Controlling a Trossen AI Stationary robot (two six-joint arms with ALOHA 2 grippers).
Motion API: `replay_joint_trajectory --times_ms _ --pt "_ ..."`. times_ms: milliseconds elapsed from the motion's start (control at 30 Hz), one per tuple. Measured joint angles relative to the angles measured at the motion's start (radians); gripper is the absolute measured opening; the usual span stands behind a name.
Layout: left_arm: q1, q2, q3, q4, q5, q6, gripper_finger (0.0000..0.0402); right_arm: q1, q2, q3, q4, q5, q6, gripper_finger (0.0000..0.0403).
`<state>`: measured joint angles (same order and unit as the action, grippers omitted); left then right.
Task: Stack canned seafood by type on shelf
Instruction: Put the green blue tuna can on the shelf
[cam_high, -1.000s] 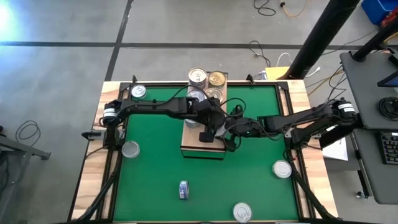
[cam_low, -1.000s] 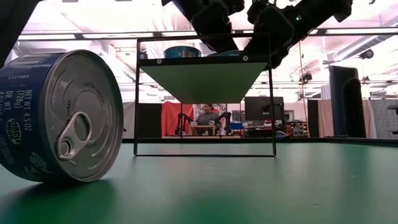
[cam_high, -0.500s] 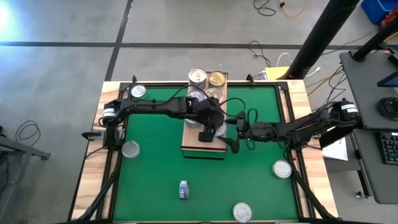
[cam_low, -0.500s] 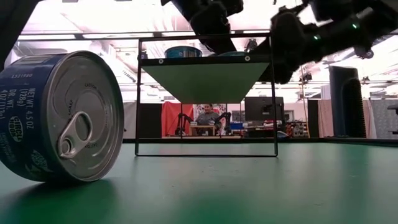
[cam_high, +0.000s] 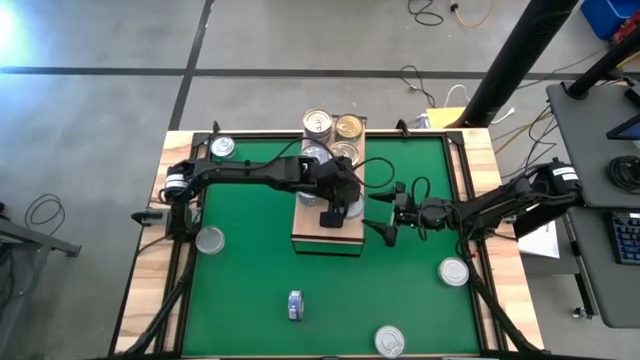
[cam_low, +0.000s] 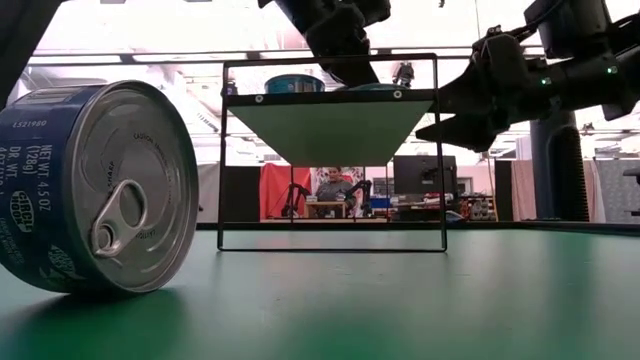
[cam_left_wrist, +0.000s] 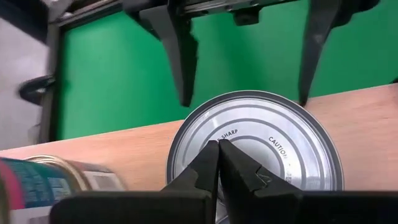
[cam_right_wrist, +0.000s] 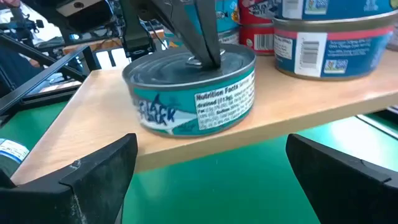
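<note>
**On the shelf, one more tin set down; five still loose on the mat**

At the middle of the table's far half, the shelf runs from the far edge toward the centre of the green mat. Its far end carries a cluster of tins: a silver-topped one, a gold-topped one and at least two more partly hidden under the left arm. The right wrist view shows tins behind the teal one already sitting one on another, so some stacking is done, though whether the types match I cannot tell.

The left gripper stands over the shelf's near half with its fingers pinched together, tips resting on the lid of a teal-labelled tin that sits flat on the board. The tips touch the lid but hold nothing. The right gripper hangs just off the shelf's right edge, fingers spread wide and empty, facing that same tin from the side.

Five tins remain off the shelf: one at the table's far left corner, one by the left edge, one near the right edge, one at the near edge, and a blue-labelled tin lying on its side toward the near edge, which fills the foreground of the low view.

As I judge it, the job is roughly half done: the loose tins still have to be fetched, and the teal tin looks not yet stacked on its kind.
</note>
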<state>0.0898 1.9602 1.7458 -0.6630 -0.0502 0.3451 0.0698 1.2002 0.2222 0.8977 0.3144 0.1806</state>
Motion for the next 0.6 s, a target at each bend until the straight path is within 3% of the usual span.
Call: replay_joint_trajectory --times_ms 233,467,600 --pt "0.014 0.001 0.007 -0.001 -0.134 0.016 0.0000 0.003 -0.062 0.054 -0.170 0.000 0.006 0.0400" --pt "0.016 0.000 0.009 -0.016 -0.139 0.039 0.0000 0.012 -0.075 0.096 -0.274 0.002 0.010 0.0400" --pt "0.014 0.009 0.091 -0.103 -0.132 0.040 0.0000 0.013 -0.078 0.103 -0.279 0.005 0.003 0.0400"
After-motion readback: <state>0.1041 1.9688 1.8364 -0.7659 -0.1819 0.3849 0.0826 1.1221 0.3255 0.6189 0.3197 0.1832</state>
